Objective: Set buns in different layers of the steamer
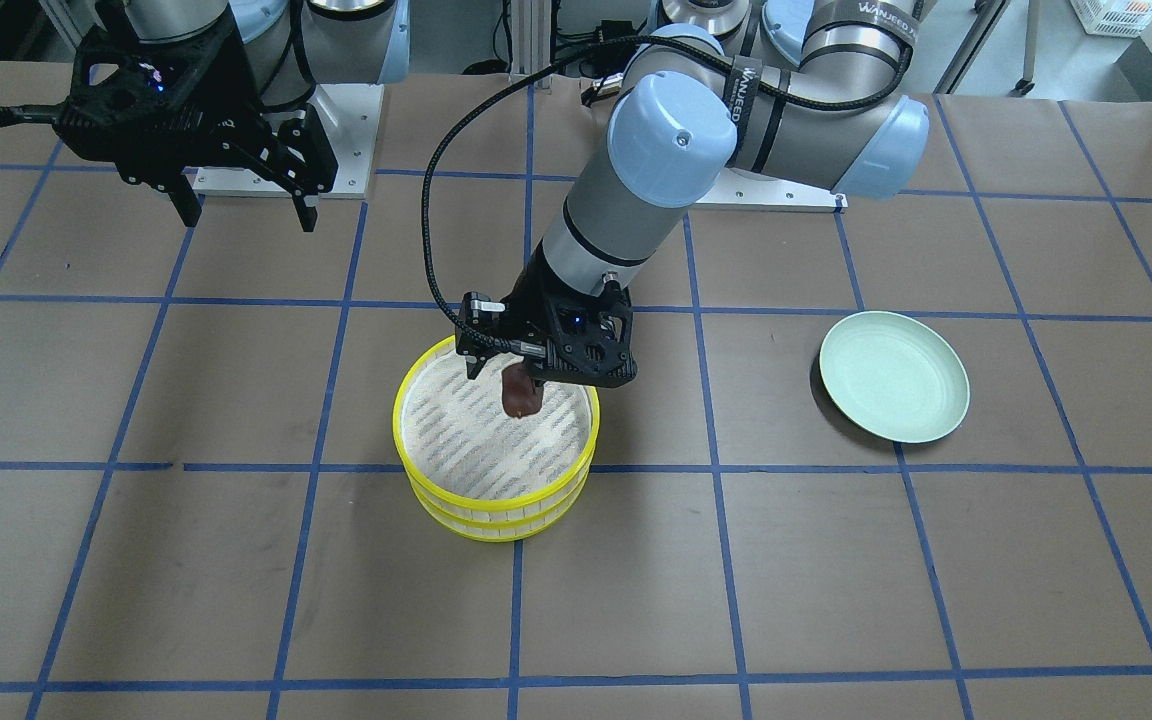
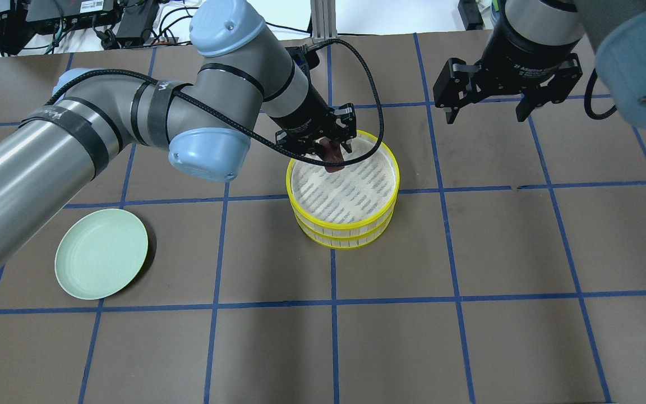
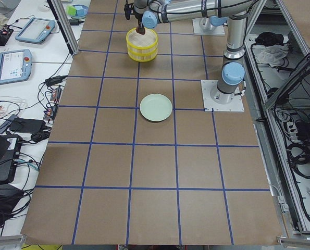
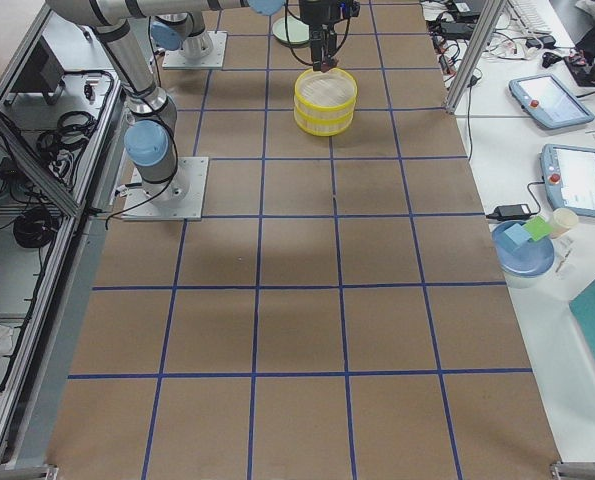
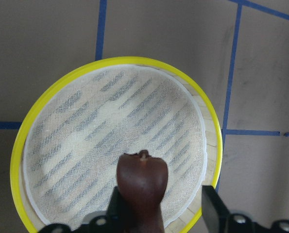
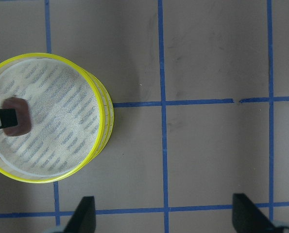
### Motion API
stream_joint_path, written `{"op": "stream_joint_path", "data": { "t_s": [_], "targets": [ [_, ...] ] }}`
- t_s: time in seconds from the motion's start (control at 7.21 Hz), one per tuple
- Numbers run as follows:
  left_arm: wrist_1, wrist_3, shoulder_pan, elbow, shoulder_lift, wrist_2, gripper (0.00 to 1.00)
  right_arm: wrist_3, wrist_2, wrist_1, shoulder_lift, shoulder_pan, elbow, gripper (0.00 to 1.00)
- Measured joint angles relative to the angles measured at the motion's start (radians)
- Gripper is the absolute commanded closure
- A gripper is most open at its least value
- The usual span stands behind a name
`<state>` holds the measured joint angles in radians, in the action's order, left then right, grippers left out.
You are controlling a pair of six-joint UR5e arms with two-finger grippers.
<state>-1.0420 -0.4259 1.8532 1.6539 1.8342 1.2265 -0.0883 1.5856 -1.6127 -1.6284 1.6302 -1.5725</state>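
- Overhead exterior: I see the left gripper (image 2: 333, 153) releasing the dark bun (image 5: 142, 187) over the top tray (image 2: 396, 180).
- My right gripper (image 2: 485, 115) hangs spread wide, well apart.

Front and overhead cameras face each other across the steamer (image 2: 345, 233); side cameras view it from afar; wrist cameras look down close.
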Motion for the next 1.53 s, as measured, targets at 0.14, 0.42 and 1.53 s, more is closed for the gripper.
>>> {"op": "stream_joint_path", "data": {
  "t_s": [0.14, 0.42, 1.53],
  "targets": [
    [0.002, -0.001, -0.002, 0.0, -0.006, 0.0, 0.0, 0.0, 0.001, -0.002, -0.002, 0.0, -0.004, 0.01],
    [-0.006, 0.007, -0.02, -0.01, -0.025, 0.035, 0.0, -0.001, 0.002, -0.001, -0.003, 0.001, -0.007, 0.01],
    [-0.391, 0.37, -0.221, -0.123, -0.209, 0.396, 0.0, 0.005, -0.001, -0.003, -0.004, 0.0, -0.017, 0.01]
  ]
}}
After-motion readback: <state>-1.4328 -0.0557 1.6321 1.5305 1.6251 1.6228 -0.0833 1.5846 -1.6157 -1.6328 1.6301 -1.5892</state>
